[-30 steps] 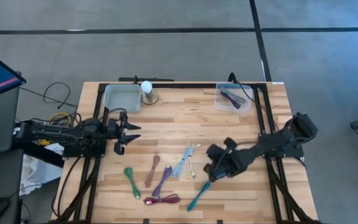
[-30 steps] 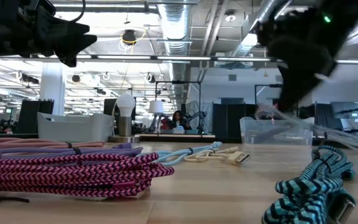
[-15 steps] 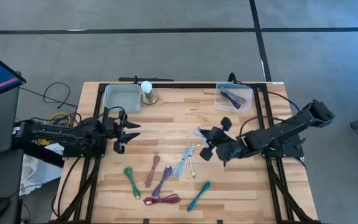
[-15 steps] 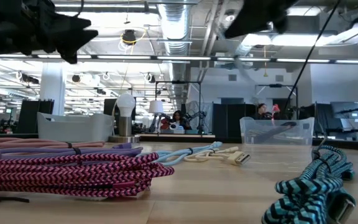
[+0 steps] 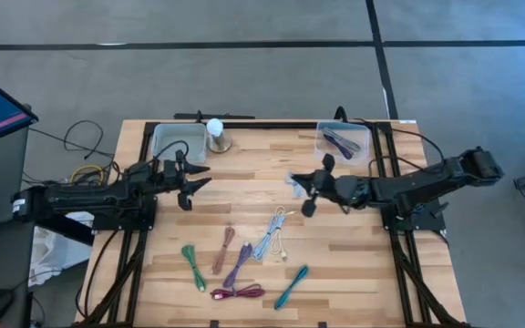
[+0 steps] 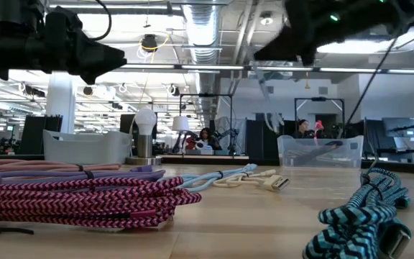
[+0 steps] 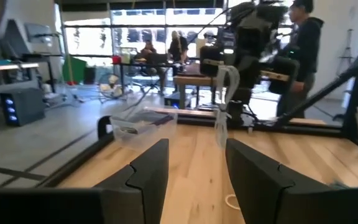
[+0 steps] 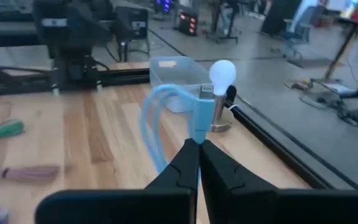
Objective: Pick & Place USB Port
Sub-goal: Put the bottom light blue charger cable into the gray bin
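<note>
Right gripper [image 5: 310, 189] reaches across mid-table, jaws clamped on looped light-blue USB cable [image 8: 174, 124]; left gripper [image 5: 190, 182] hovers open.

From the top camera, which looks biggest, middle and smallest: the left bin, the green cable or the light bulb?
1. Left bin, biggest.
2. Green cable, thin but long.
3. Light bulb, smallest.
All lie on the table, so nearness hardly matters.

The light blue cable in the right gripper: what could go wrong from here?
1. The right gripper pinches the light blue cable only near its plug; the hanging loops could slip out or swing.
2. The clear bin already holds cables, so trailing loops might drape over its rim.
3. The left gripper, open, hovers by the grey bin, across the table; it seems no obstacle.
</note>
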Controlling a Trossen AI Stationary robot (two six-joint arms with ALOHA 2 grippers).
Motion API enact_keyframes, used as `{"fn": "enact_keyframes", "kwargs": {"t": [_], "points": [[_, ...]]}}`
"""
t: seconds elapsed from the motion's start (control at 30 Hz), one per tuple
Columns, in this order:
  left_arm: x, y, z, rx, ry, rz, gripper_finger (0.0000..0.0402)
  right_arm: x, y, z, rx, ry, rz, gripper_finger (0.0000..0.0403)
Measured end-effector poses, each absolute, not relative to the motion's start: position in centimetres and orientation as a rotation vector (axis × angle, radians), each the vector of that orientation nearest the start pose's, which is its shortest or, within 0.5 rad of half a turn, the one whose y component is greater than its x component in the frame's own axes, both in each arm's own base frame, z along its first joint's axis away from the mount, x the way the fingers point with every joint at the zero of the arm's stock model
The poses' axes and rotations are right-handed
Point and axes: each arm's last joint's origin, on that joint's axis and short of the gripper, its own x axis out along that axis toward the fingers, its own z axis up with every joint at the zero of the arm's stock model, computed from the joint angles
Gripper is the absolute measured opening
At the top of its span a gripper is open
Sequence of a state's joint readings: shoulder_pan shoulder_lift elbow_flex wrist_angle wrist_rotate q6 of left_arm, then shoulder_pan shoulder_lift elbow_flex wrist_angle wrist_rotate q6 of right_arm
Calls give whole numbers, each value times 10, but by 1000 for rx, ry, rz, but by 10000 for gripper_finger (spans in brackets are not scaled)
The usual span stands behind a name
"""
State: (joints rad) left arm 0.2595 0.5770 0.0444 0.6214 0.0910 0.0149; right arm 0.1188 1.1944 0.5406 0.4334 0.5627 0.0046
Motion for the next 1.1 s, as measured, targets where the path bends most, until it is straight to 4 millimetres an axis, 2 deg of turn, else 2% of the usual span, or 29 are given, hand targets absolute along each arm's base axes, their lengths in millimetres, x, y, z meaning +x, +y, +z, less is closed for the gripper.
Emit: {"fn": "enact_keyframes", "kwargs": {"t": [0.23, 0.37, 0.57, 0.67, 0.87, 1.1], "points": [[133, 34, 185, 32, -106, 150, 159, 196, -12, 206, -52, -28, -330, 0], [132, 37, 189, 45, -146, 214, 159, 190, -20, 202, -25, -39, -319, 0], [143, 46, 195, 41, -101, 227, 159, 217, -21, 210, -108, -26, -279, 0], [154, 51, 195, 30, -46, 228, 159, 236, -29, 217, -112, -65, -207, 0], [174, 57, 191, 12, 39, 227, 159, 269, -48, 219, -88, -54, -141, 0], [186, 60, 199, 17, -20, 187, 159, 307, -54, 226, -95, -98, -50, 0]]}}
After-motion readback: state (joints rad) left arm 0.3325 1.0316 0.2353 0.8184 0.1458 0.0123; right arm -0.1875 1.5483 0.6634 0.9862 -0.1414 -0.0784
